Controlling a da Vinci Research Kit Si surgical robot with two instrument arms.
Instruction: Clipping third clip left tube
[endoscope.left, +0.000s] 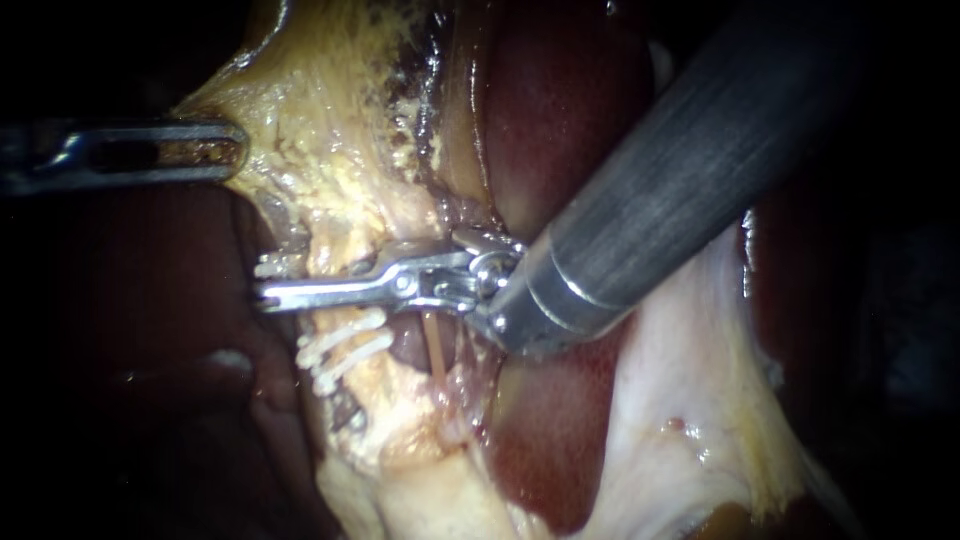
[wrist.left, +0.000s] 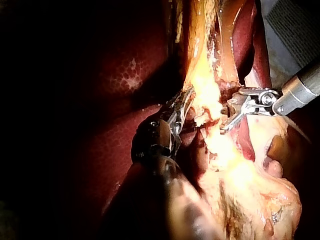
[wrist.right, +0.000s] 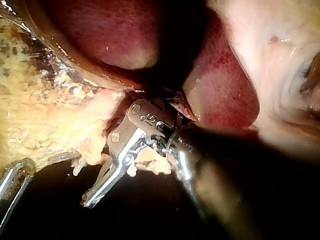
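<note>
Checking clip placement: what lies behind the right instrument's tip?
Yellow fatty tissue runs behind the right instrument, with white clips showing just below it. The strip directly behind the metal is covered.

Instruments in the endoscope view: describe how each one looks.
The right instrument has a thick, dark grey brushed-metal shaft ending in a paler silver collar, then a shiny steel hinged wrist with round pins and a slim silver tip. The left instrument shows a flat, bright steel tip with a long slot cut through it. No cables show.

Clips (endoscope.left: 345, 348) lie just below the right instrument (endoscope.left: 275, 293).
</note>
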